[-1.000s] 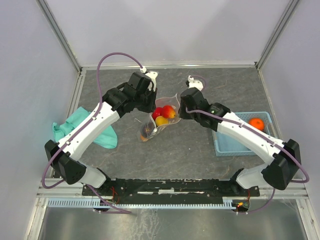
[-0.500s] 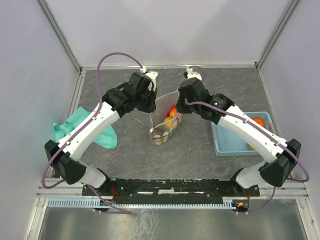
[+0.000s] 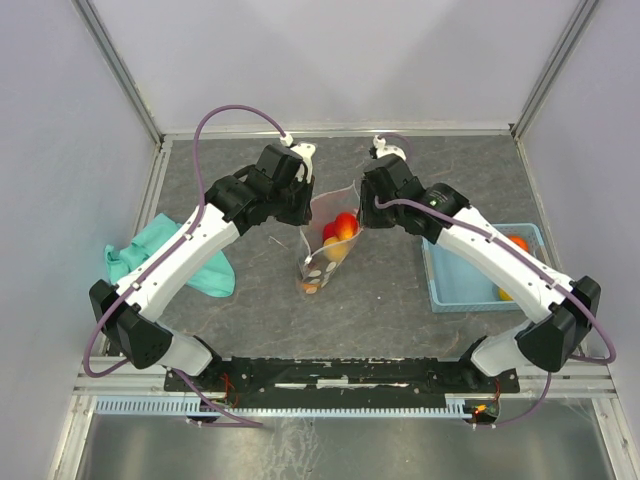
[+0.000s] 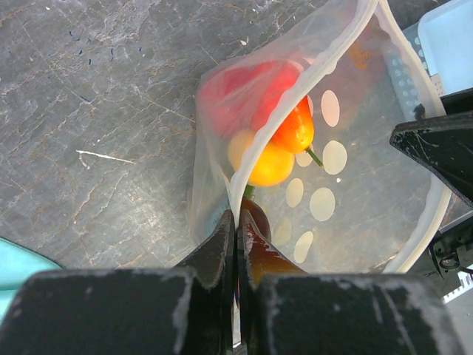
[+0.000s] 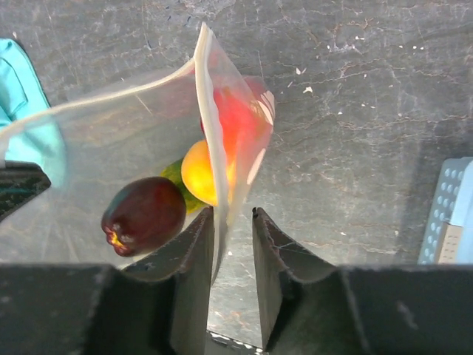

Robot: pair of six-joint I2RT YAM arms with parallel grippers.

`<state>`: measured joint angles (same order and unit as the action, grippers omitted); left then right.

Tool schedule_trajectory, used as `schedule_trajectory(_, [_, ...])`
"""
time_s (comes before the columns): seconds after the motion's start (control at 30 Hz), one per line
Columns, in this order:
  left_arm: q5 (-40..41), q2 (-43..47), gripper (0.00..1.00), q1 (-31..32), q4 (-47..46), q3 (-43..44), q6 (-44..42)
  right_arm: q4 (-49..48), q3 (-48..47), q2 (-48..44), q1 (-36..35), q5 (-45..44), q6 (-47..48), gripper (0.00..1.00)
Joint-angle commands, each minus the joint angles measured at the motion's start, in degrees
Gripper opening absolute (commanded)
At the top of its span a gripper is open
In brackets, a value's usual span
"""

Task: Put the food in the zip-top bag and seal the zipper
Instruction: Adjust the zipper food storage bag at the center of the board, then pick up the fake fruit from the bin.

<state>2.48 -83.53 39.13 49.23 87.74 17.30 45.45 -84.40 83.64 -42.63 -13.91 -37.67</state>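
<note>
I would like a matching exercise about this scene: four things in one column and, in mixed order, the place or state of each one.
Things
1. teal cloth
2. blue basket
3. zip-top bag
4. left gripper

Places or states
A. shut on the bag's rim
B. left side of the table
C. mid-table, with food inside
D. right side of the table

Pairs: 1-B, 2-D, 3-C, 4-A

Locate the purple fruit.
Right wrist view, lower left: the purple fruit lies inside the bag, just below and left of the yellow fruit.
</note>
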Motion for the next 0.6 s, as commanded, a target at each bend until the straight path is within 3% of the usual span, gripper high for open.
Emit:
schedule_trajectory(0.0, [0.01, 0.78, 0.03, 0.33, -1.47, 0.87, -0.77, 2.1, -2.37, -4.1, 1.32, 1.94, 3.32, 0.42])
schedule_trajectory(0.17, [0.79, 0.65, 0.03, 0.32, -1.49, 0.98, -1.36, 6.22, -0.57, -8.73, 5.91, 2.52, 4.28, 0.62])
schedule_trajectory(0.57, [2.35, 1.09, 0.03, 0.33, -1.51, 1.1, -2.8, 9.78, 11.13, -14.66, 24.04, -4.14, 6.72, 0.77])
